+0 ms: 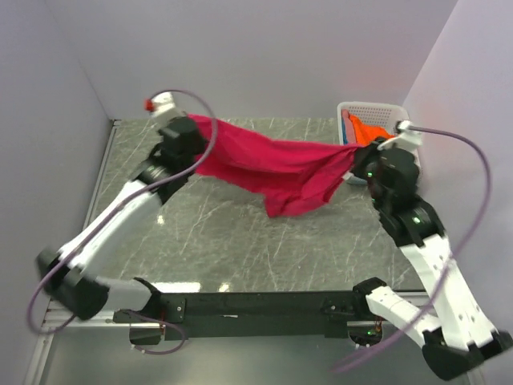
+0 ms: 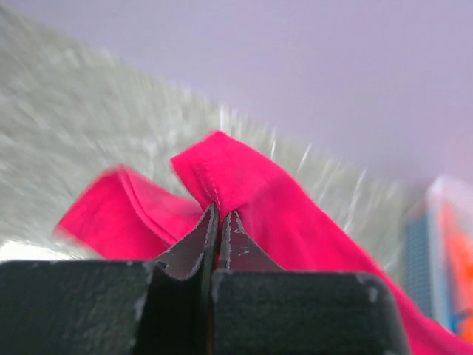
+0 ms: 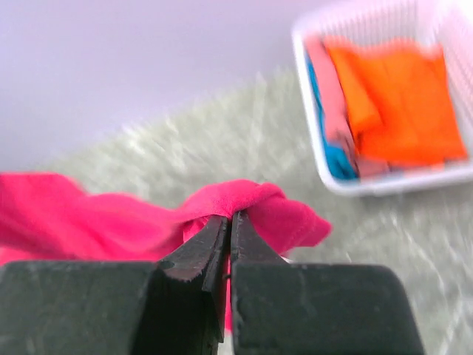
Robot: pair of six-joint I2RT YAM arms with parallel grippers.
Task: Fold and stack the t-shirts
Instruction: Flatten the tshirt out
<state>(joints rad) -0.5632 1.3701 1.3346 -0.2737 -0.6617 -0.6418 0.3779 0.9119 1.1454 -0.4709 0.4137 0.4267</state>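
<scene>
The crimson-pink t-shirt hangs stretched in the air between both grippers above the marble table, its lower part sagging toward the middle. My left gripper is shut on its left end; the left wrist view shows the cloth pinched at the fingertips. My right gripper is shut on its right end, with the cloth bunched at the fingertips. The orange t-shirt and a blue-teal one lie in the basket.
The white lattice basket stands at the back right corner, also seen in the right wrist view. Lilac walls close in on the left, back and right. The marble table top lies below the hanging shirt.
</scene>
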